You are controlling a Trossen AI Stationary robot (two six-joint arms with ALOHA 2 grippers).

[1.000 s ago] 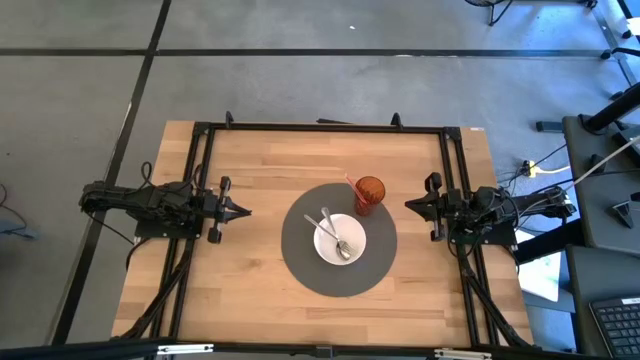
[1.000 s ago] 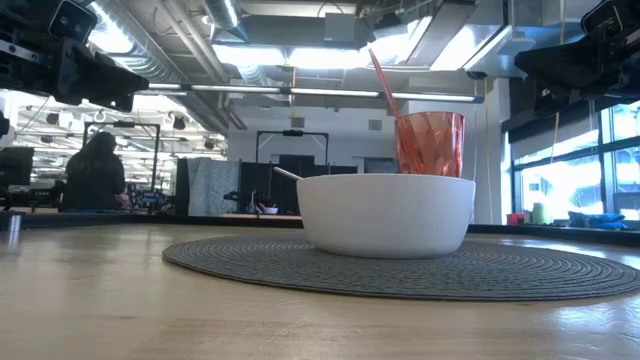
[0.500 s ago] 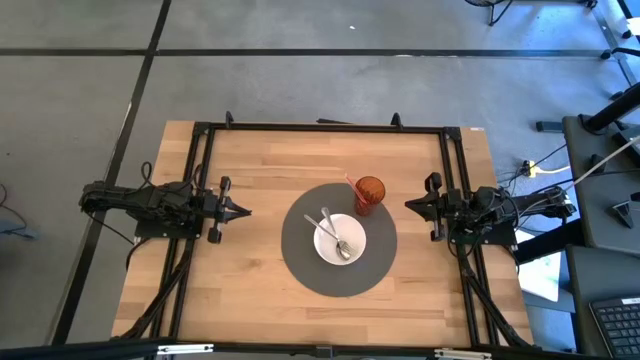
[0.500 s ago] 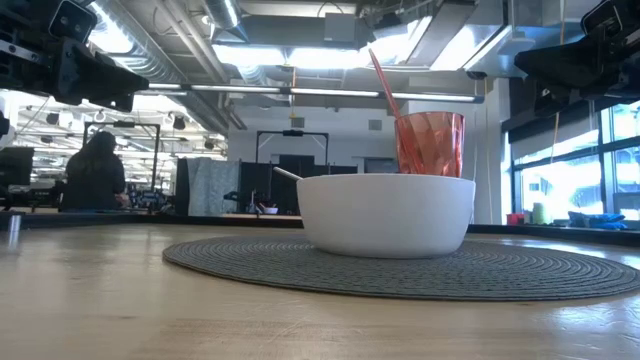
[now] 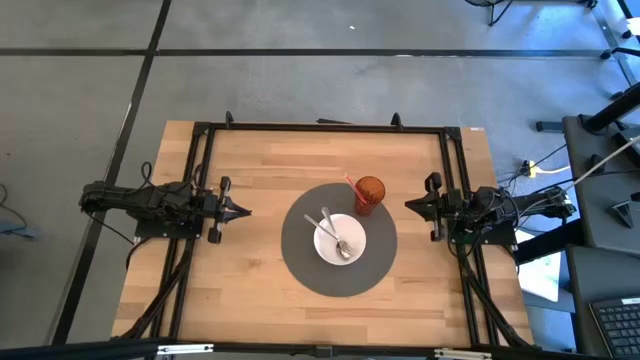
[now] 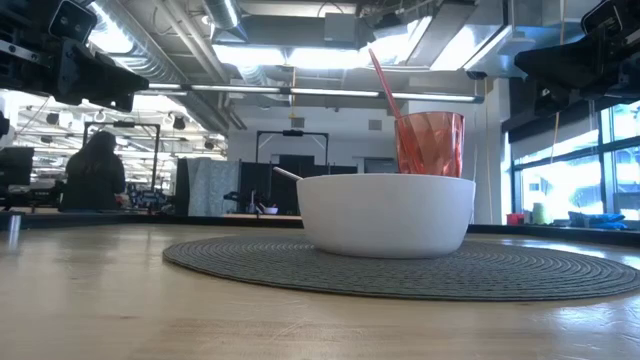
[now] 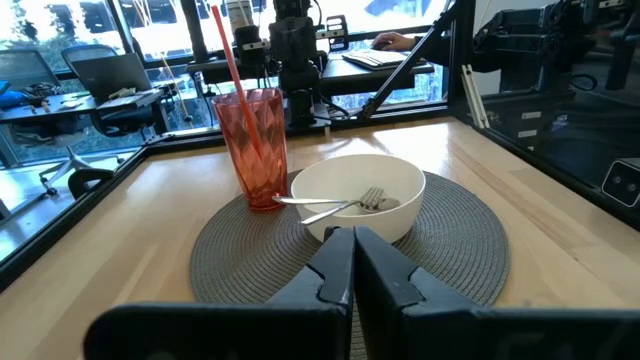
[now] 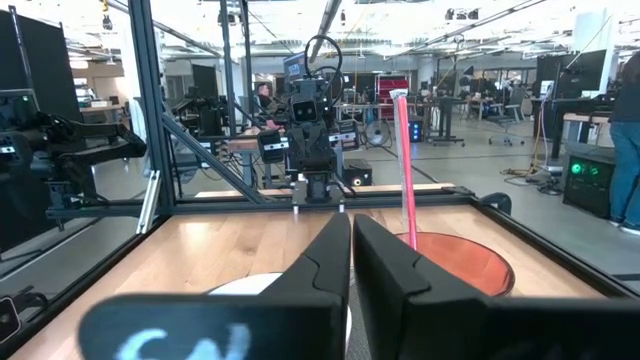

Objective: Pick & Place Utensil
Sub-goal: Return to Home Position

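Note:
A white bowl point(image 5: 340, 240) sits on a round grey placemat point(image 5: 300, 262) at mid-table. A metal fork point(image 7: 345, 201) and a spoon point(image 5: 329, 225) lie in the bowl, their handles leaning on its rim. A red faceted cup point(image 5: 369, 194) with a red straw point(image 7: 230, 65) stands on the mat's far right part. My left gripper point(image 5: 244, 211) hovers shut at the table's left side, pointing at the bowl. My right gripper point(image 5: 409, 206) hovers shut at the right side, just right of the cup.
A black frame point(image 5: 320, 128) runs along the table's far, left and right edges. Bare wood point(image 5: 250, 290) lies around the mat on all sides. Beyond the table, a person point(image 6: 95, 170) sits far off in the room.

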